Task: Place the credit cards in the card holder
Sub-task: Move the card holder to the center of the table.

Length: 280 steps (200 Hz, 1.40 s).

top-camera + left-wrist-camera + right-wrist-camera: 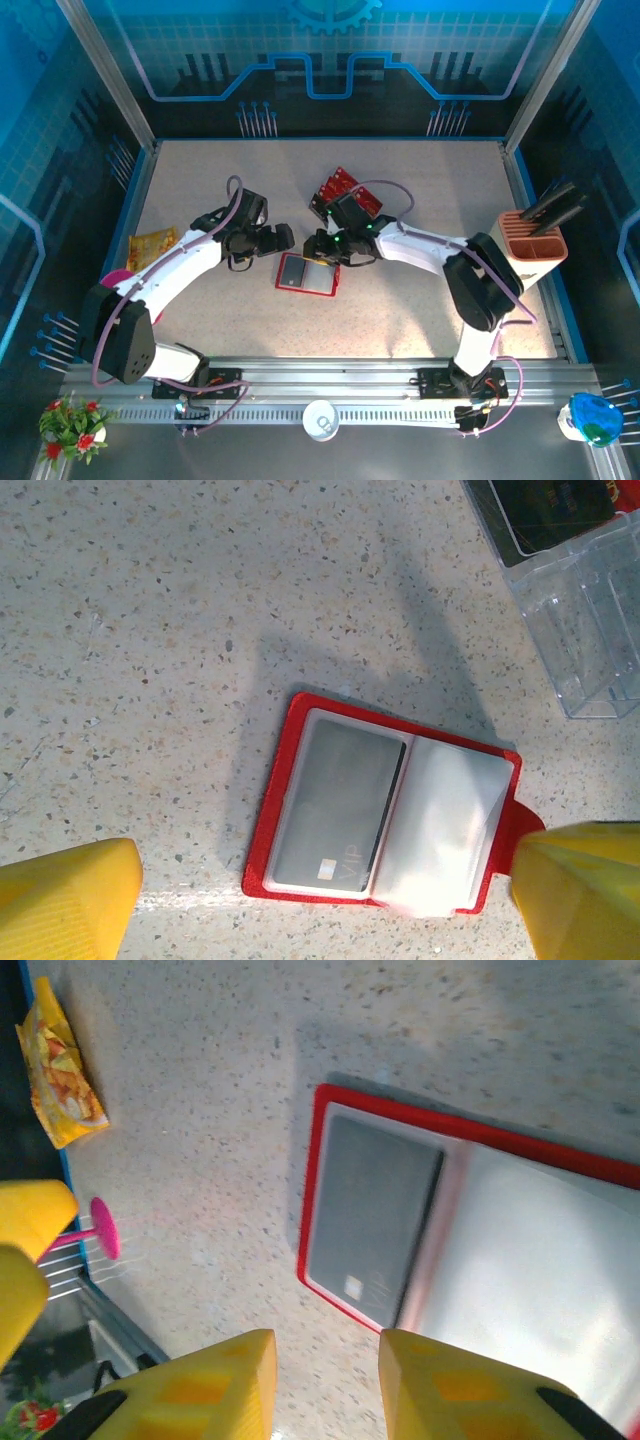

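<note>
Left fingers (65,900) are standing wide apart above the open card holder (440,820); right fingers (470,1390) are hovering narrowly apart, empty

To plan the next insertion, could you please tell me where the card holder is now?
In the top view, the card holder lies open mid-table, just nearer the arm bases than the left gripper and right gripper, with the credit cards beyond.
</note>
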Motion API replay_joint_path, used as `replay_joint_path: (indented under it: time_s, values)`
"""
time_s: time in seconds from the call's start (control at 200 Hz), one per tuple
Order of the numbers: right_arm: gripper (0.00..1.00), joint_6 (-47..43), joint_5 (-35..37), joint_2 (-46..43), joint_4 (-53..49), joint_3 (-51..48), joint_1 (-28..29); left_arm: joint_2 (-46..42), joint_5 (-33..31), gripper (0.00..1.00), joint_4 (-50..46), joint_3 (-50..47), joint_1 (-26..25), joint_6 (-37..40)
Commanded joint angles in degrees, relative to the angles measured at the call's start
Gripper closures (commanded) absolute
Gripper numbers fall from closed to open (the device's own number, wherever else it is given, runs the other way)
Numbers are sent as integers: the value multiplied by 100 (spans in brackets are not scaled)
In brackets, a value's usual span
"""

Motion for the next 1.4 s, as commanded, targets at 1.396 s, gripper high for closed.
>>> replay_joint_path:
  time_s: [1.396]
  values:
    - [77, -1736, 1268, -479, -1431, -533, -645, 752, 570, 1, 71, 366, -275, 37]
